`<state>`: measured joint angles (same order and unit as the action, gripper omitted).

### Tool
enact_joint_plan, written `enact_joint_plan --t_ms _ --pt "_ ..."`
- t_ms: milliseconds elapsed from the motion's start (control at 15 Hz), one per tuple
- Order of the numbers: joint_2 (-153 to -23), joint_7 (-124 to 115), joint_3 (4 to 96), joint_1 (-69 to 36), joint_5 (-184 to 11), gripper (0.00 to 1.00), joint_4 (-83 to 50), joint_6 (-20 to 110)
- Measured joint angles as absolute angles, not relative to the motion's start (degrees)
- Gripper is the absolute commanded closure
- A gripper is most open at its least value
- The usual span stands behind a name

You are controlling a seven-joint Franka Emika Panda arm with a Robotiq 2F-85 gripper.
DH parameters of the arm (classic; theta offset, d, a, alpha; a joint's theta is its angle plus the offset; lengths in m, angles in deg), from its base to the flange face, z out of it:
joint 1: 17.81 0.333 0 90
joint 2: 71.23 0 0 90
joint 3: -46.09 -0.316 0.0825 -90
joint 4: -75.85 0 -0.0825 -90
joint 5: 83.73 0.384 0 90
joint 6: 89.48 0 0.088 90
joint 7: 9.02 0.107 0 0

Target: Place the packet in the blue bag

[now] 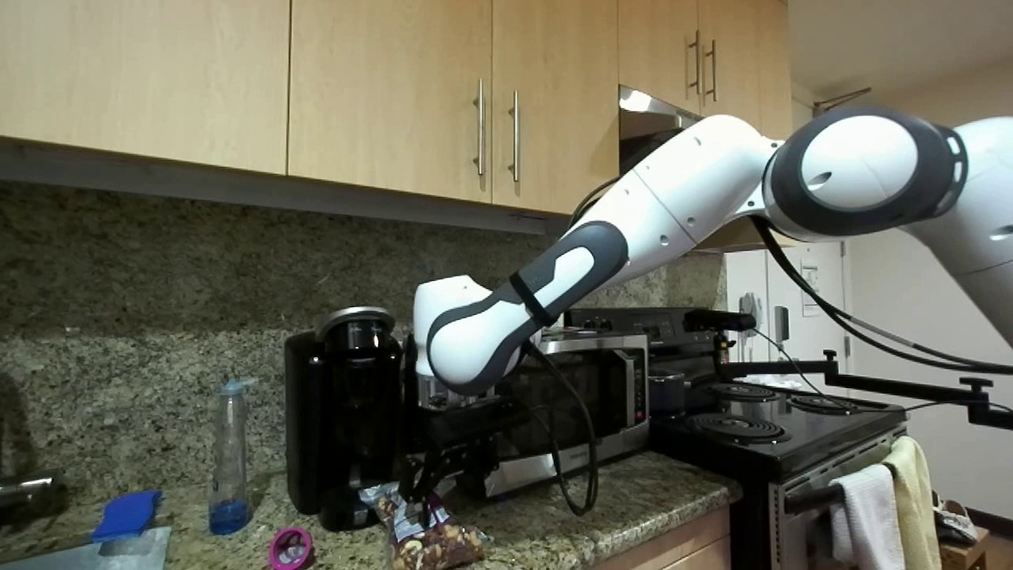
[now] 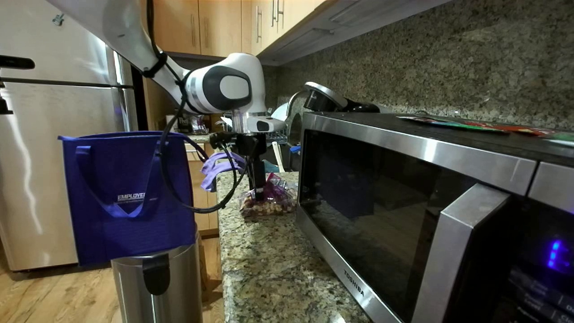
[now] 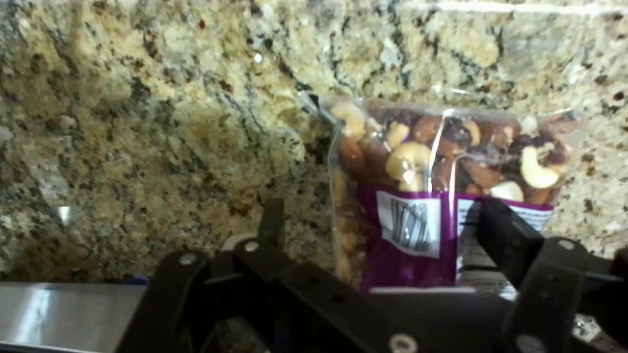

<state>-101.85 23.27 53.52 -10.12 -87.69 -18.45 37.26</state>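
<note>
The packet is a clear bag of mixed nuts with a purple and white label, lying on the granite counter. It shows in both exterior views (image 1: 439, 548) (image 2: 271, 206) and in the wrist view (image 3: 407, 245). My gripper (image 3: 382, 215) is open, pointing down over the packet. In the wrist view its left finger is over bare counter beside the packet, and its right finger overlaps the label. The gripper also shows low at the packet in both exterior views (image 1: 419, 507) (image 2: 258, 194); contact cannot be told. The blue bag (image 2: 130, 179) stands upright on a steel bin; its inside is hidden.
A microwave (image 2: 381, 202) stands close beside the packet, along the wall. A black coffee machine (image 1: 344, 419), a bottle (image 1: 229, 467) and a pink cup (image 1: 290, 548) are nearby. Purple gloves (image 2: 218, 168) lie at the counter edge. The steel bin (image 2: 179, 282) is beside the counter.
</note>
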Motion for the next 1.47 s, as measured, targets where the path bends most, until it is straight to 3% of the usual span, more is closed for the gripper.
enact_joint_plan --t_ms 800,867,933,1267,1467 --pt "-105.7 10.8 49.5 -13.9 -82.8 0.0 -13.9 37.2" --pt "-106.6 8.6 48.8 -14.9 -81.3 0.25 -12.9 37.0" --pt "-107.4 6.4 48.1 -15.8 -79.9 0.26 -11.7 36.3" --pt "-109.4 2.6 46.9 -17.5 -78.6 0.56 -7.1 31.4" --pt "-109.6 2.4 46.9 -17.6 -78.6 0.62 -6.3 30.6"
